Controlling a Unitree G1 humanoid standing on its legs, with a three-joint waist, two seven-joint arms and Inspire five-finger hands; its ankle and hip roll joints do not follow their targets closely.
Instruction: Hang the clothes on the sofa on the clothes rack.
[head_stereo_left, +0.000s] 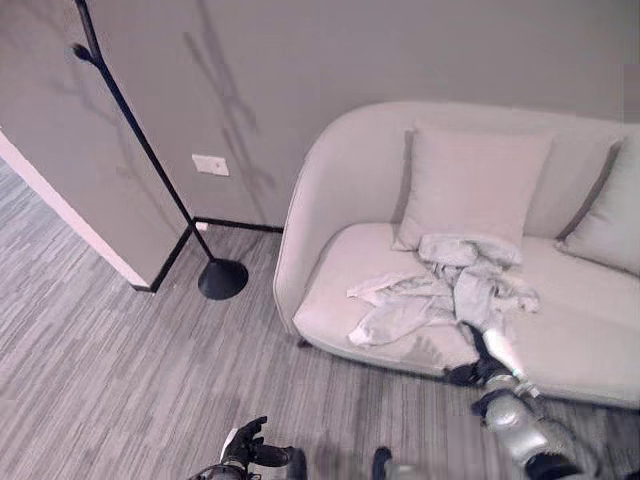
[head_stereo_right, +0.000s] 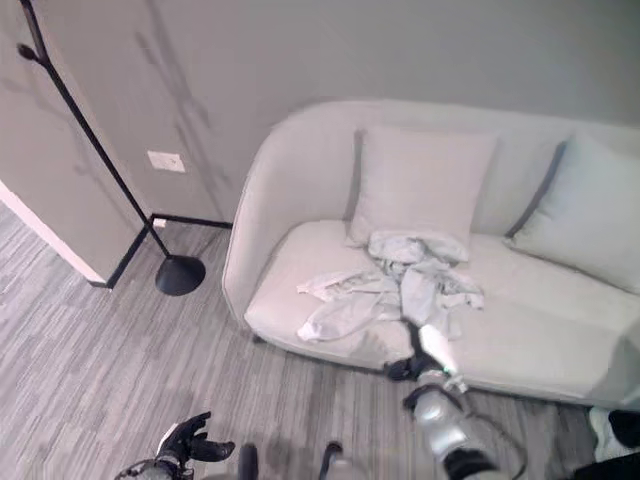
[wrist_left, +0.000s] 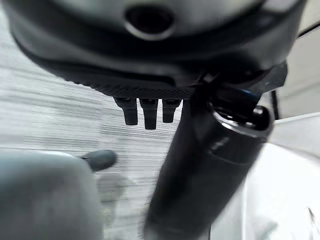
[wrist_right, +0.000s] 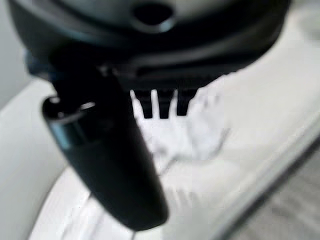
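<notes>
**Clothes on sofa seat, right hand at their near edge**

On the sofa seat, the clothes (head_stereo_left: 445, 290) are lying in a crumpled pale heap, spreading from just below the middle cushion (head_stereo_left: 470, 190) toward the seat's front edge. One flat piece is trailing out to the robot's left. The right hand (head_stereo_left: 490, 350) is reaching over the front edge of the sofa (head_stereo_left: 330, 200) and sitting at the near edge of the heap; in the right wrist view its fingers (wrist_right: 162, 105) are pointing straight at the pale cloth and the thumb is standing apart, so the hand is reading as relaxed and spread, with nothing gripped (actual contact with the cloth cannot be told).

The left hand (head_stereo_left: 245, 445) is hanging low over the grey carpet (head_stereo_left: 110, 360), well apart from the sofa, fingers loosely spread and holding nothing.

A second cushion (head_stereo_left: 610, 220) is leaning at the sofa's far right. The clothes rack (head_stereo_left: 150, 160), a thin black pole on a round base, is standing by the wall corner to the left of the sofa, bare of garments. A white wall plate (head_stereo_left: 210, 165) is showing just beside the pole.
</notes>
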